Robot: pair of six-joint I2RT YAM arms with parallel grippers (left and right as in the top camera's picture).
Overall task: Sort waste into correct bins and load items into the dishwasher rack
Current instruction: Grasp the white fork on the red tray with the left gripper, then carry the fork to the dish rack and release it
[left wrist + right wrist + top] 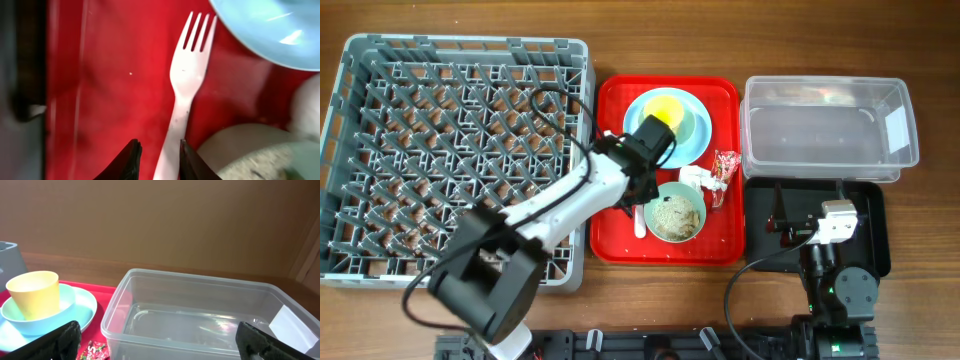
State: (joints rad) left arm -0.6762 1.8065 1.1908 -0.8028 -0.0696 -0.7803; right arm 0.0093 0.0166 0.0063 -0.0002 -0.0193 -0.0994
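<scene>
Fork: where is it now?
Left wrist view: the fork lies on the red tray, tines by the blue plate, handle between the fingers of the left gripper.

The wooden surface (650,300) is brown, with a fine grain running along its length. Behind the surface stands a plain brown wall (160,220), evenly lit. A paler wooden strip (310,250) is at its right end.

Lab bench: robot arm (570,200), dishwasher rack (450,150), wooden table (930,40)
</scene>
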